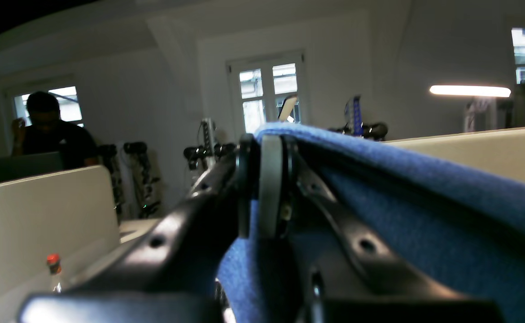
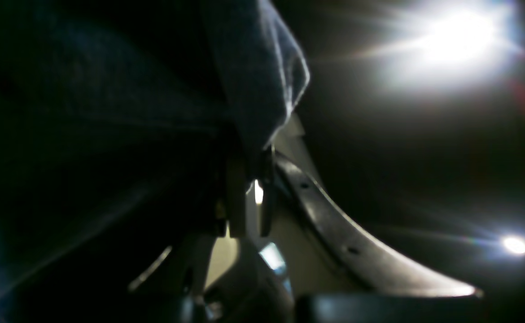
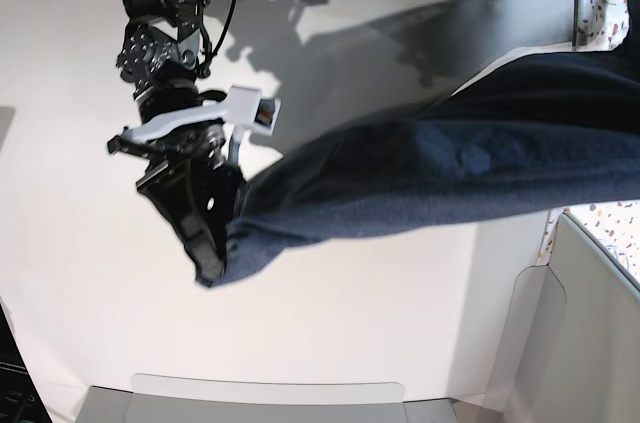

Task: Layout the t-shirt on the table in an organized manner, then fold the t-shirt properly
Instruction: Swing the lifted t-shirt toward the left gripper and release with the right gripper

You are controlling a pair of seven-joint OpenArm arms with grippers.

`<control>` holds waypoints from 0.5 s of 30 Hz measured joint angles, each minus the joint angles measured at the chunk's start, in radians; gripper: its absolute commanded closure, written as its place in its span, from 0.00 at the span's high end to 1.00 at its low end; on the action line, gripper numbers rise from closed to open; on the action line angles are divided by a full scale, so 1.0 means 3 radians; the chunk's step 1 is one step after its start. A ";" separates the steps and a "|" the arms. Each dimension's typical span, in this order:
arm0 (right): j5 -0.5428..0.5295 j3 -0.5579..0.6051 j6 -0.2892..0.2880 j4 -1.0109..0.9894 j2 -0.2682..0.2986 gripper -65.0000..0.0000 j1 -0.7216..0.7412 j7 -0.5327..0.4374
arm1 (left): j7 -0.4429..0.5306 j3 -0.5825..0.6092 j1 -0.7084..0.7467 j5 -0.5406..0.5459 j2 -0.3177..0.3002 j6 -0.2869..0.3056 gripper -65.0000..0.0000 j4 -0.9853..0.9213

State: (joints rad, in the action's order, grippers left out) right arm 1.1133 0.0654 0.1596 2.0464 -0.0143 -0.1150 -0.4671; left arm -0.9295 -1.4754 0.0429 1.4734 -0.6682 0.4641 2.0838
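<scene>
The dark navy t-shirt (image 3: 450,173) hangs stretched in the air above the white table (image 3: 350,343), running from the middle left to the right edge of the base view. My right gripper (image 3: 215,265) is shut on its lower left end. The right wrist view shows that gripper (image 2: 244,170) pinching a fold of the t-shirt (image 2: 253,67), pointing up at ceiling lights. In the left wrist view my left gripper (image 1: 267,148) is shut on a blue edge of the t-shirt (image 1: 424,215), aimed out at the room. In the base view the left arm is out of sight.
A confetti-speckled surface (image 3: 605,18) sits at the far right. A grey partition (image 3: 590,323) stands at the lower right, and a pale tray edge (image 3: 270,398) lies along the front. The left wrist view shows a person (image 1: 47,130) and a red-capped bottle (image 1: 54,264).
</scene>
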 measured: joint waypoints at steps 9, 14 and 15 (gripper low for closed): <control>-0.0626 -0.0581 -0.0008 -0.0003 0.0126 0.00 -0.0643 -0.0507 | -0.0022 0.0037 0.0188 0.0014 0.0181 0.0023 0.00 0.0001; -0.1002 -0.1129 -0.0015 -0.0003 0.0168 0.00 -0.0827 -0.0650 | -0.0027 0.0273 0.0200 0.0042 0.0257 0.0051 0.00 0.0005; -0.1110 -0.1268 -0.0015 -0.0003 0.0165 0.00 -0.0835 -0.0739 | -0.0031 0.0326 0.0202 0.0051 0.0275 0.0055 0.00 0.0008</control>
State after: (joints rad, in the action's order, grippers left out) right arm 0.7803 -0.3149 0.1551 2.0457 0.0353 -0.3656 -0.6888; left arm -0.9386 -1.3777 0.1036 1.4887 -0.5858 0.4805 2.0861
